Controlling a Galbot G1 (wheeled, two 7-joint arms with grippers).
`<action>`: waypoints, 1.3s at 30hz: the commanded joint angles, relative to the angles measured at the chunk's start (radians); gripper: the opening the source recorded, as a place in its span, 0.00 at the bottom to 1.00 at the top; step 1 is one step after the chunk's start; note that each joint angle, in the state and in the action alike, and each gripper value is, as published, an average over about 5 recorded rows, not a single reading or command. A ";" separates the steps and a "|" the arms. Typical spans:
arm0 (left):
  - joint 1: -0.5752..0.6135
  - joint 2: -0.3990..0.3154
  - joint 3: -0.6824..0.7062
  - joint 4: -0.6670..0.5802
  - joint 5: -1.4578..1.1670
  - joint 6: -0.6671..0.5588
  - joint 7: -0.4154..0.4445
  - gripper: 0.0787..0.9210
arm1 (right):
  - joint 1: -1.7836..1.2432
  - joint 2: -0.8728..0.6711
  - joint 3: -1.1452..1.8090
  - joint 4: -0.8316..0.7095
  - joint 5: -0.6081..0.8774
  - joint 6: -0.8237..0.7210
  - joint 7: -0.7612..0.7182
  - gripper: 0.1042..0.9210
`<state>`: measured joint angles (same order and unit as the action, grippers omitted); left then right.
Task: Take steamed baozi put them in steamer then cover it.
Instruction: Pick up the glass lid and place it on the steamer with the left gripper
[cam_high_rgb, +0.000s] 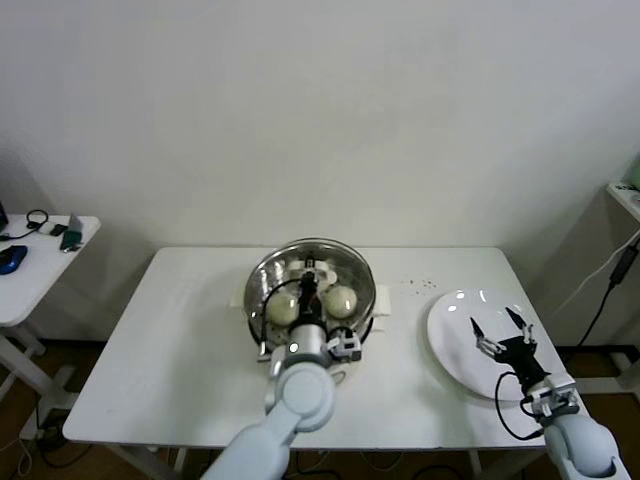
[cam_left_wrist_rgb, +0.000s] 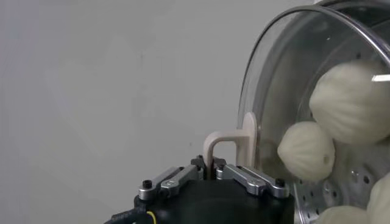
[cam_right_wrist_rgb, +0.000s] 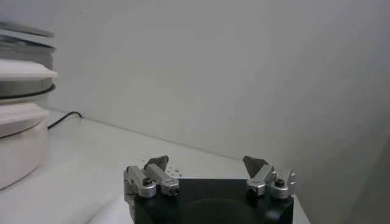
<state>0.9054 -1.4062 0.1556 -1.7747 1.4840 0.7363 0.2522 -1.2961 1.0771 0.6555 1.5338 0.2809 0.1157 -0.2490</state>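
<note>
From the head view, my left gripper (cam_high_rgb: 312, 283) is over the steamer (cam_high_rgb: 260, 285) at mid-counter, holding the cover (cam_high_rgb: 350, 262) above the pot, and the baozi (cam_high_rgb: 341, 301) sit pale inside under the glass. My right gripper (cam_high_rgb: 502, 333) waits well off to the side above the white plate (cam_high_rgb: 450, 345), fingers spread and empty. On to the left wrist view: my fingers (cam_left_wrist_rgb: 247, 178) are closed tight on the cream handle (cam_left_wrist_rgb: 226, 143), and the glass cover stands just past them with the buns showing through it, on the perforated tray. I can't tell from here whether the rim has seated all the way round, so I judge the job now is to lower gently, keep the cover level and centred on the pot, and let go only once the metal rim rests evenly, opening straight and lifting clear so the handle isn't dragged. In the right wrist view, my right fingers (cam_right_wrist_rgb: 264, 172) are wide apart with nothing between them, the steamer's white base (cam_right_wrist_rgb: 18, 137) off at the edge; that arm should stay put.
</note>
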 joint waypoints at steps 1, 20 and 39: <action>-0.011 0.002 0.004 0.027 -0.011 0.021 -0.014 0.08 | 0.000 -0.002 0.006 -0.004 -0.001 0.003 -0.004 0.88; 0.005 0.007 0.011 0.035 -0.005 0.015 -0.018 0.08 | 0.002 -0.001 0.016 -0.008 -0.002 0.005 -0.012 0.88; 0.018 0.015 0.002 0.001 0.015 -0.012 -0.004 0.16 | 0.005 -0.001 0.033 -0.007 0.002 -0.016 -0.027 0.88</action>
<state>0.9234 -1.3991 0.1576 -1.7476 1.4928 0.7368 0.2380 -1.2907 1.0787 0.6809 1.5219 0.2791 0.1185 -0.2718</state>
